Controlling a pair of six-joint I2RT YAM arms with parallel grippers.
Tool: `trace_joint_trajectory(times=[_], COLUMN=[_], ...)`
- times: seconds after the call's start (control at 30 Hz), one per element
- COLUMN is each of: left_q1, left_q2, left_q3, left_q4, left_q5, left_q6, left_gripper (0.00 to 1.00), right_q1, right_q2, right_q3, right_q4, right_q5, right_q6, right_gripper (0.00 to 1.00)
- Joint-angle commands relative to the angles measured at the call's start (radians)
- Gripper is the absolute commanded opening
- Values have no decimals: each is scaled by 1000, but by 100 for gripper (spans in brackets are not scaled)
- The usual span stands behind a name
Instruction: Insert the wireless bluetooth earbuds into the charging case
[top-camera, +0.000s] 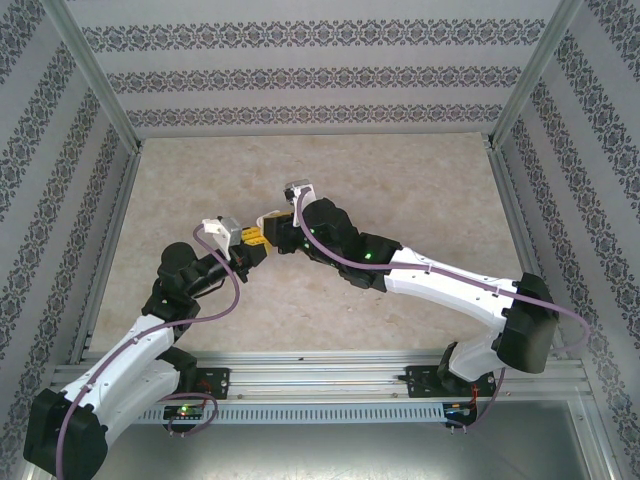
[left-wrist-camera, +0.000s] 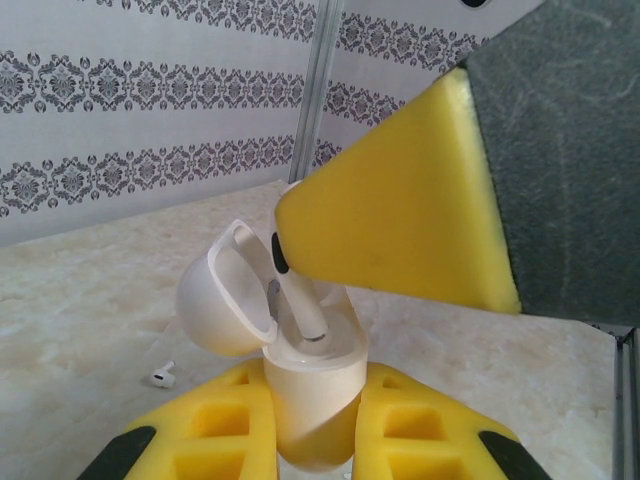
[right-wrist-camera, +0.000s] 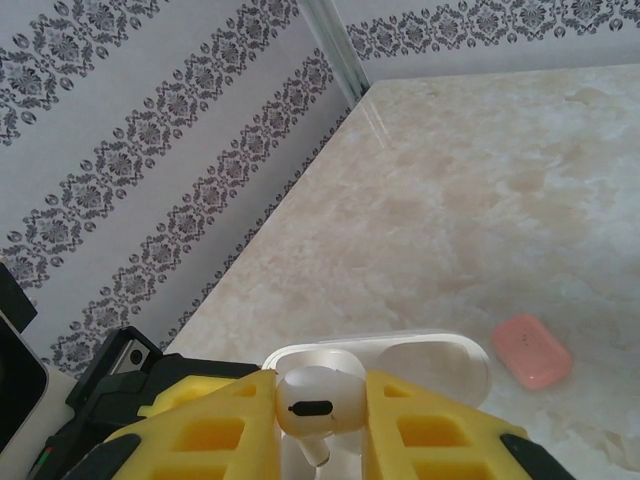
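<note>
My left gripper (left-wrist-camera: 312, 410) (top-camera: 253, 252) is shut on the body of a white charging case (left-wrist-camera: 318, 385), held upright above the table with its lid (left-wrist-camera: 224, 292) hinged open to the left. My right gripper (right-wrist-camera: 318, 405) (top-camera: 271, 231) is shut on a white earbud (right-wrist-camera: 316, 398) directly over the case (right-wrist-camera: 430, 360). In the left wrist view that earbud's stem (left-wrist-camera: 301, 300) points down into the case's open top, under a yellow right finger (left-wrist-camera: 400, 220). A second white earbud (left-wrist-camera: 163, 376) lies loose on the table. The coral-red earbuds are out of view.
A closed coral-red case (right-wrist-camera: 531, 351) lies on the marble tabletop (top-camera: 400, 180) beyond the white case. Patterned walls with metal frame posts (left-wrist-camera: 318, 90) enclose the table on three sides. Both arms meet near the table's middle.
</note>
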Motion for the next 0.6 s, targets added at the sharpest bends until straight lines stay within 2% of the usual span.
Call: trace_joint_trajectory(times=[0.0, 0.57], left_q1=[-10, -11], left_q2=[-8, -4], left_q3=[36, 51], left_q4=[62, 63], left_q5=[-9, -33], left_q6=[-18, -26], left_gripper=[0, 0], right_q1=[13, 20], right_q2=[8, 0], right_q3=[-20, -59], right_q4=[33, 56], right_q5=[-11, -21], right_q6=[16, 55], right_gripper=[22, 22])
